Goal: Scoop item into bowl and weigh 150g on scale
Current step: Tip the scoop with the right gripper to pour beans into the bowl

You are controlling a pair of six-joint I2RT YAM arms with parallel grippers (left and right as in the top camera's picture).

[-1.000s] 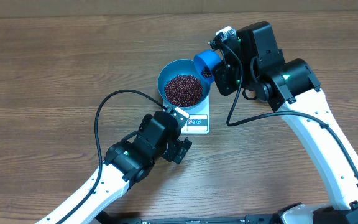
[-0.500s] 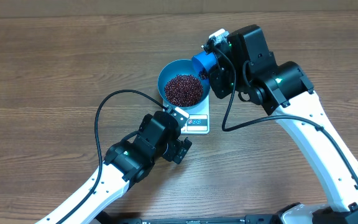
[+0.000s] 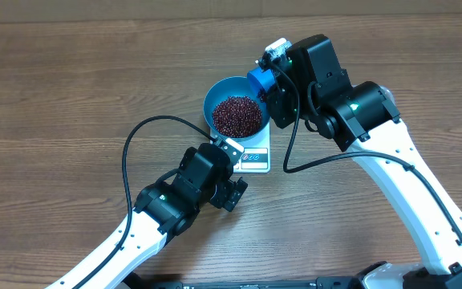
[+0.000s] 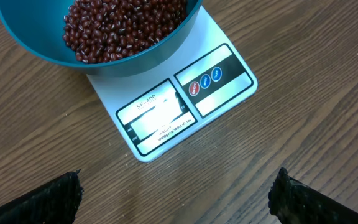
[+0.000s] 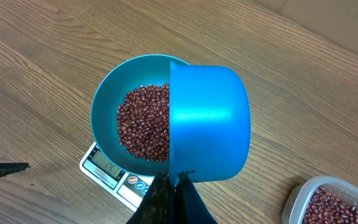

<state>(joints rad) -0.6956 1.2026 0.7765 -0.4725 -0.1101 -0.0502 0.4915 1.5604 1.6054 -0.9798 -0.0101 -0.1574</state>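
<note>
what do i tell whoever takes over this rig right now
Left gripper: open, empty, near the front of the small white square digital scale.
Right gripper: fingers shut on the small blue plastic scoop, held at the rim of the round deep blue bowl.
Done: the bowl sits on the scale, holding a heap of dark red-brown beans.
Left: the display is unreadable here, so check it and adjust to target from the clear plastic tub.
</note>
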